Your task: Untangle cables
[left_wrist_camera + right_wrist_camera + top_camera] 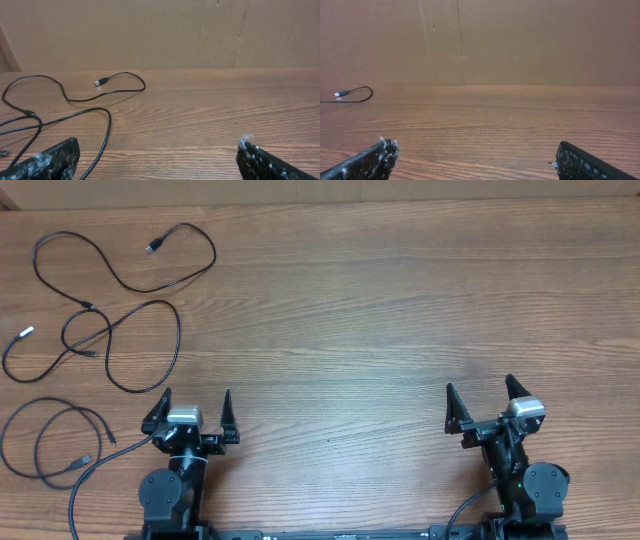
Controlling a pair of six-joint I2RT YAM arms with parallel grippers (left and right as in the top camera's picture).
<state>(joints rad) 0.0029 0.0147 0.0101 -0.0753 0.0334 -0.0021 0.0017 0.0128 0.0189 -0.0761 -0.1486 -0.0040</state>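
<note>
Cables: three loose cords, far-left of surface; upper two cross, third loop apart. Left fingers: spread wide, empty, near third loop. Right fingers: spread wide, empty, well apart from cables. Step: pinch one cord beside crossing, lift clear without dragging neighbour. Overhead shows all three; left wrist view partial; right wrist view one cord end only.

Left gripper, right gripper: black, pointed fingers; silver-grey block at wrist. Pads dimpled, white-flecked. Black cable at base.
</note>
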